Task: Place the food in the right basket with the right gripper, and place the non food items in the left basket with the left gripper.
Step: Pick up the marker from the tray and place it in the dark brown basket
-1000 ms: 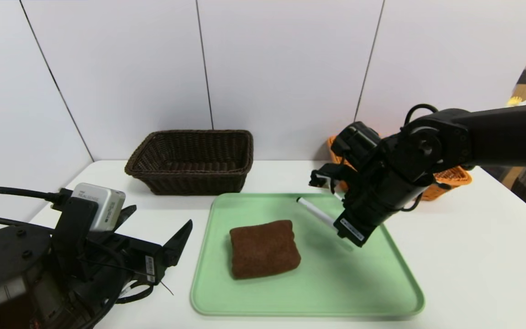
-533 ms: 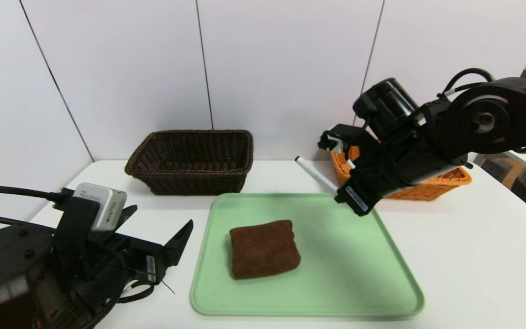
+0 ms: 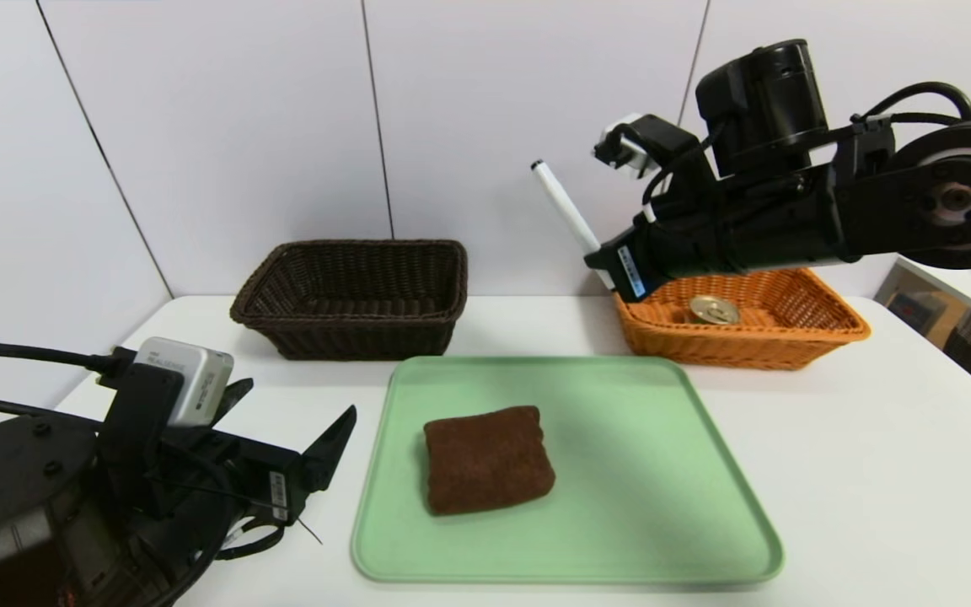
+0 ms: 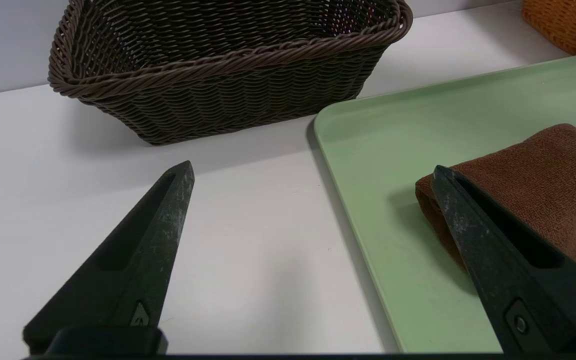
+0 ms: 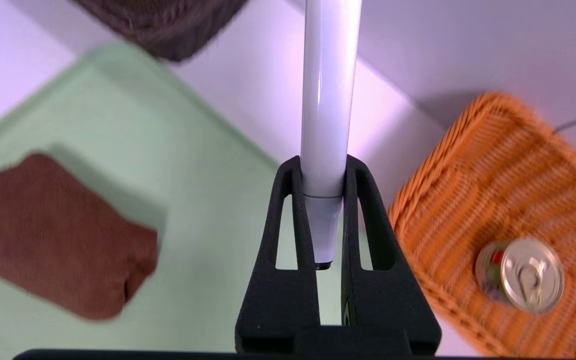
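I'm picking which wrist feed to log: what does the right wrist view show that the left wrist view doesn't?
Only the right wrist view shows the right gripper shut on the white marker pen, and the tin can lying in the orange basket.

Only the left wrist view shows the left gripper, open, low over the table, and most of the dark brown basket.

Both show the green tray with the brown cloth on it.
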Robot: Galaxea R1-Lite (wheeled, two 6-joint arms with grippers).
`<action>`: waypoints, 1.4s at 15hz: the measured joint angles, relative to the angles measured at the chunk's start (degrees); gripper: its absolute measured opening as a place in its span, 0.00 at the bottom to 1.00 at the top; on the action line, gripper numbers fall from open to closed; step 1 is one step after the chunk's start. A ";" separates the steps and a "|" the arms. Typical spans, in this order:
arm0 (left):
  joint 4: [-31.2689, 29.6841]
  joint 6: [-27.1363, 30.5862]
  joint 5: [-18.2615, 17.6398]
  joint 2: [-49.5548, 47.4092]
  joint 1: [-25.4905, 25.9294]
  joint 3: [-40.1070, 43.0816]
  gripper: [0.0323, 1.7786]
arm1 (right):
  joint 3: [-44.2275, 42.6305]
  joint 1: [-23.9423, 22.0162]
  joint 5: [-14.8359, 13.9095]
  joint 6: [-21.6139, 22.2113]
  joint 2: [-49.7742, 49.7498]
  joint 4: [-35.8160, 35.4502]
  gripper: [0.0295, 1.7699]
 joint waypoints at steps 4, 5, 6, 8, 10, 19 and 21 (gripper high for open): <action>0.00 0.00 -0.11 0.00 0.00 0.01 0.95 | -5.86 1.10 -0.09 0.09 3.78 -3.95 0.08; 0.00 0.00 -0.18 0.00 0.00 0.00 0.95 | -8.48 1.24 -0.13 0.22 5.38 -3.84 0.08; 0.00 0.02 -0.22 0.00 0.00 0.00 0.95 | -11.41 1.35 -0.13 0.61 7.36 -3.58 0.08; 0.05 0.02 -0.16 0.00 0.00 0.00 0.95 | -17.23 1.68 -0.17 1.49 11.69 -2.71 0.08; 0.10 0.02 -0.02 0.00 0.00 0.06 0.95 | -21.11 2.15 0.11 1.99 15.65 -3.47 0.08; 0.33 0.00 0.01 0.22 0.00 0.72 0.95 | -22.91 4.77 6.79 1.94 26.79 -28.77 0.08; 0.33 0.10 0.04 0.50 -0.04 0.69 0.95 | -22.91 5.29 8.37 1.99 28.14 -32.49 0.08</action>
